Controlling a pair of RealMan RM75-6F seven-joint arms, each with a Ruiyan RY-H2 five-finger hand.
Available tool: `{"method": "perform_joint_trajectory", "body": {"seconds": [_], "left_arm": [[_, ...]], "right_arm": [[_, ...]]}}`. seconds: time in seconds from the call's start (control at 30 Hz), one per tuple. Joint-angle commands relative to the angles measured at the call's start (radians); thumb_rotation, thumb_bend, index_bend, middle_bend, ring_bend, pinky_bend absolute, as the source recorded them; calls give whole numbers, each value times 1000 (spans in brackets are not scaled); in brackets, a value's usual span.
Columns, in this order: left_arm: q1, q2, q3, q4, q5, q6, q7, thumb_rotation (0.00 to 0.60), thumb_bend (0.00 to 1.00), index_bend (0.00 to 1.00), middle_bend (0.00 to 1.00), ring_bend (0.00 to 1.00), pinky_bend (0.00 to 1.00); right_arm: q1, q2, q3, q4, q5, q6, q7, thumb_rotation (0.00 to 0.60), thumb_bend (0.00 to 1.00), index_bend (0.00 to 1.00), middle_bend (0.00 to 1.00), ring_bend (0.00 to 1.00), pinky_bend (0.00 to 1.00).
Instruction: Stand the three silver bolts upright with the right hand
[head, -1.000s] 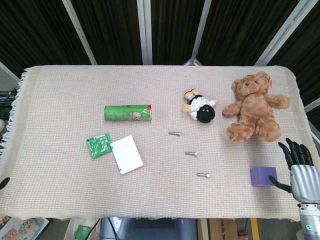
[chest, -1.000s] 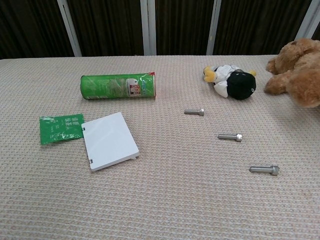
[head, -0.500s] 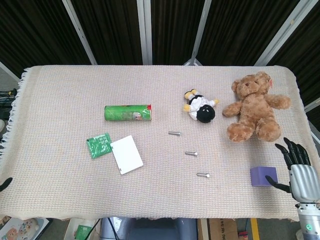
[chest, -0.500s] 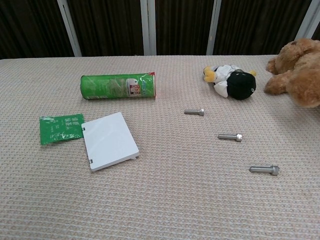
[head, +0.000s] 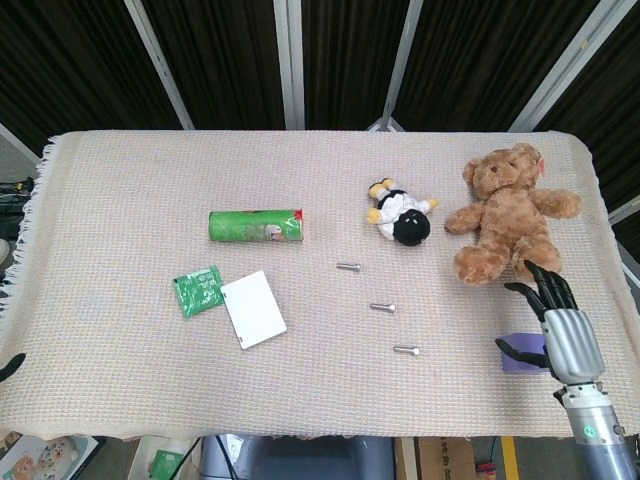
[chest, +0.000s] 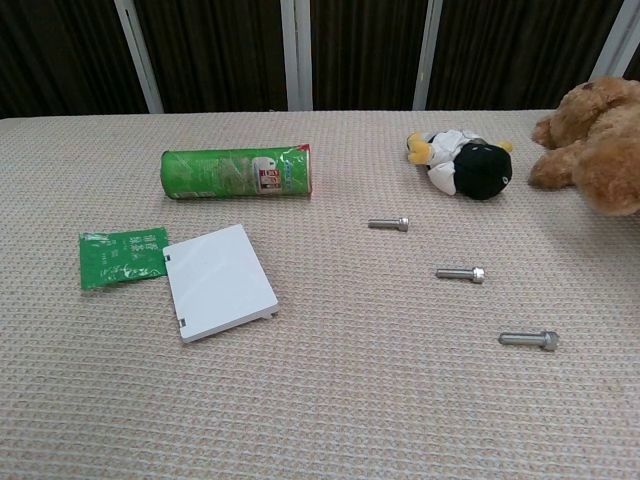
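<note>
Right robot hand (head: 556, 325) has seemingly shifted leftward, open.

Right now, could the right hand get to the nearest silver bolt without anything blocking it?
Probably yes. The right hand is open above the purple block, and only bare cloth lies between it and the nearest bolt, which lies flat.

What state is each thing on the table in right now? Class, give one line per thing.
Far bolt: lying flat.
Middle bolt: lying flat.
Near bolt: lying flat.
Green can: on its side.
Teddy bear: on its back.
Right hand: open, empty, over purple block.
</note>
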Motion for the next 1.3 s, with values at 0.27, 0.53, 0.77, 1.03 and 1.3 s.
{"method": "perform_joint_trajectory", "body": {"seconds": [0.27, 0.53, 0.77, 1.03, 1.3], "left_arm": [[-2, 4, -3, -7, -16, -15, 0, 600, 123, 140, 82, 0, 159], [1, 11, -3, -10, -20, -17, -4, 600, 123, 140, 82, 0, 160], [-5, 12, -7, -14, -31, -36, -6, 600, 123, 140, 81, 0, 160], [-14, 11, -10, -17, -43, -57, -4, 600, 123, 140, 82, 0, 161], [-16, 12, -14, -15, -49, -61, -6, 600, 123, 140, 81, 0, 162]], "right_arm": [[250, 15, 163, -292, 340, -249, -377, 600, 146, 350, 33, 24, 67], [464, -167, 249, -258, 722, -263, -599, 600, 211, 389, 32, 30, 67], [633, -362, 288, -144, 928, -190, -715, 600, 213, 416, 32, 30, 67], [725, -503, 273, -39, 972, -129, -775, 600, 223, 416, 32, 30, 67], [782, -609, 267, 90, 992, -110, -808, 600, 292, 416, 32, 30, 67]]}}
